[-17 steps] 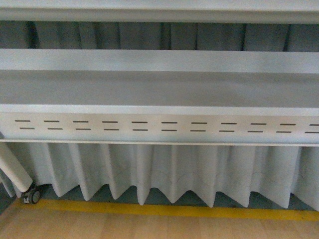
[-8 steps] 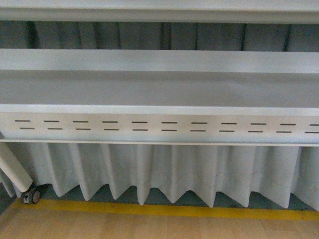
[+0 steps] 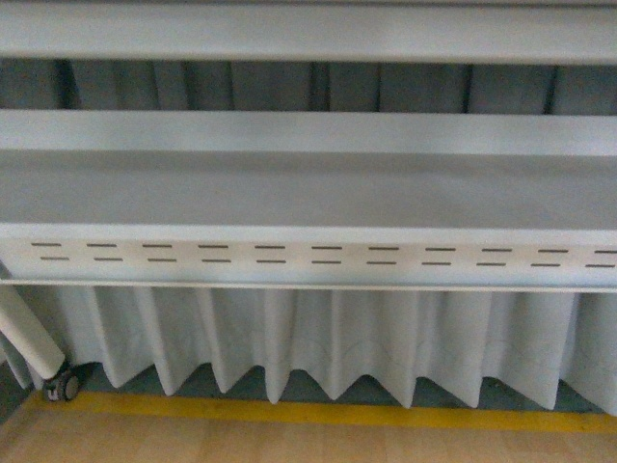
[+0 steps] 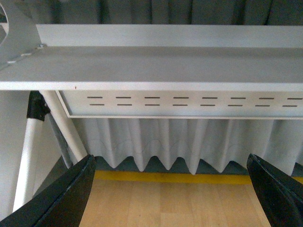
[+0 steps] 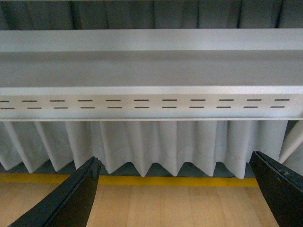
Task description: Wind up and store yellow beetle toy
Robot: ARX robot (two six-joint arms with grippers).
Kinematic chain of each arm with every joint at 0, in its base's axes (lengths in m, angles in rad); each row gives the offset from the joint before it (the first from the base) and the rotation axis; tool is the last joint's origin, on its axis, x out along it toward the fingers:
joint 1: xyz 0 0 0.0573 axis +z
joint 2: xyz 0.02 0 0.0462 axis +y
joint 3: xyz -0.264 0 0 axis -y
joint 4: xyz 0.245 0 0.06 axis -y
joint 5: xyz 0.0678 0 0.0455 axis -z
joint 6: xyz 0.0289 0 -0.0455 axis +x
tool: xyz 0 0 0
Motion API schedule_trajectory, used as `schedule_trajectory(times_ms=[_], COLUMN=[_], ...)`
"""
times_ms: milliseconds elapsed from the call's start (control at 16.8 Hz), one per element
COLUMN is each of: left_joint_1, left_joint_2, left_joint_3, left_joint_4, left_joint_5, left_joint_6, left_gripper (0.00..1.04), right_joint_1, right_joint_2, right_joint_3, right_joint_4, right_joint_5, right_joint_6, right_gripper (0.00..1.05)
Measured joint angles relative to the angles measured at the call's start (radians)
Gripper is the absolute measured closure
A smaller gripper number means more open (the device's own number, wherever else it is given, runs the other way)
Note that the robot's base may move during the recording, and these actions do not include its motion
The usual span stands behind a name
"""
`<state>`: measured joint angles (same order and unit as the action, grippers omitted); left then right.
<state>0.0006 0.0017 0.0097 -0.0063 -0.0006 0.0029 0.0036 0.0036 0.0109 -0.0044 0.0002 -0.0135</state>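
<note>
Yellow beetle toy: nowhere in sight in any view, so where it sits I can't say. Left hand (image 4: pixel 170 158) hangs wide open, nothing between its dark fingers (image 4: pixel 66 198). Right hand (image 5: pixel 175 158) is the same, spread and bare. Both look out at the grey bench (image 3: pixel 308 193) with its slotted front panel (image 3: pixel 308 253), the pleated curtain (image 3: pixel 328 338) below and the yellow floor line (image 3: pixel 318 413). No box, bin or drawer shows either. My read: nothing started, so finding, grasping, winding and storing are all left.
</note>
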Motion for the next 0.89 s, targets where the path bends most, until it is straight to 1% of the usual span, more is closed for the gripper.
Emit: schedule_trajectory(times_ms=[894], left_joint_1=[0.0], left_joint_2=[0.0], left_joint_3=[0.0], left_joint_4=[0.002], left_joint_5=[-0.001], left_joint_6=[0.0], left_gripper=[0.07], right_joint_1=[0.0], right_joint_2=[0.0], right_joint_3=[0.0], right_joint_4=[0.002], right_joint_5=[0.0], right_joint_6=[0.0], right_gripper=[0.07])
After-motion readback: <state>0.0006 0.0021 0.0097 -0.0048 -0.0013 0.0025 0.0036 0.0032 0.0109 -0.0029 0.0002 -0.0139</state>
